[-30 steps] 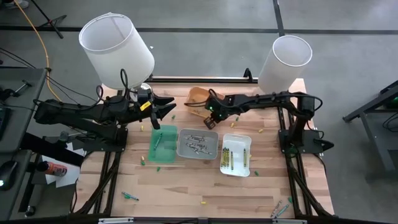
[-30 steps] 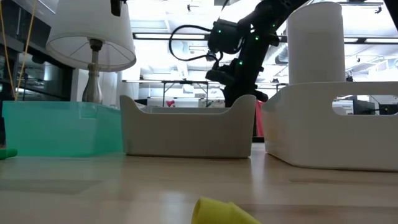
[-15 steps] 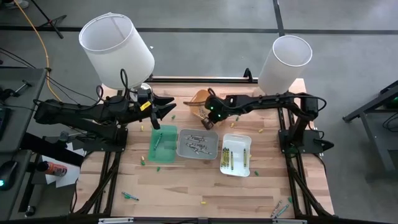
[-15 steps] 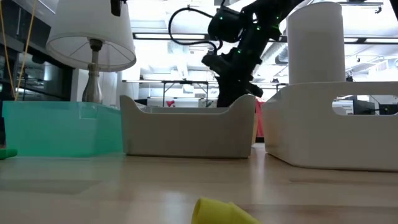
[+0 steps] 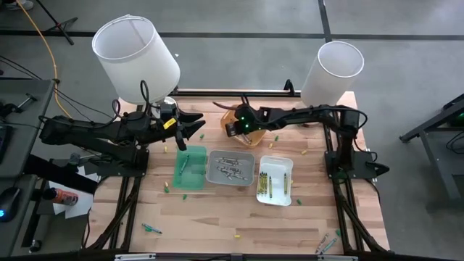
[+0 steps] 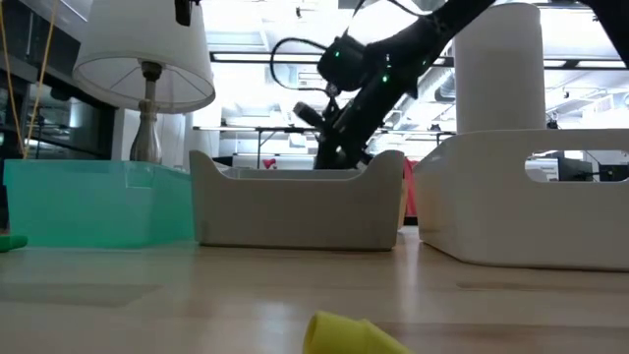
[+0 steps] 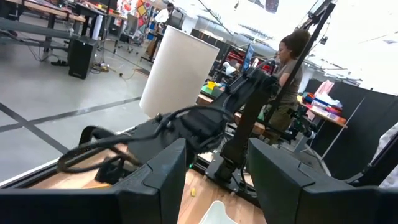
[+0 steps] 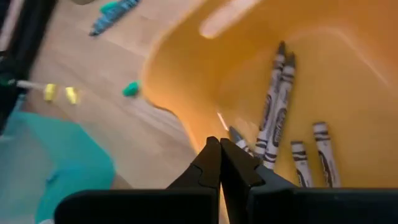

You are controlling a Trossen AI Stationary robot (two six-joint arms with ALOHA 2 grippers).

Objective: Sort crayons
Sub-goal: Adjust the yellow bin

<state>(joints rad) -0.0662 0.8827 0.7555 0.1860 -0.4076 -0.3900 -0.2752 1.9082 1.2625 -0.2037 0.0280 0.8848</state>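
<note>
Crayons (image 8: 278,106) lie lengthwise in the orange tray (image 8: 186,62), tips away from the right end effector (image 8: 220,149), closed empty.

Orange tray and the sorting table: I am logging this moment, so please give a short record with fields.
orange tray: holds several grey crayons
right hand: shut, over the orange tray's rim, nothing seen held
left hand: open, waits beyond the green tray
grey tray: grey crayons inside
white tray: yellow and green crayons inside
table: loose crayons scattered
</note>
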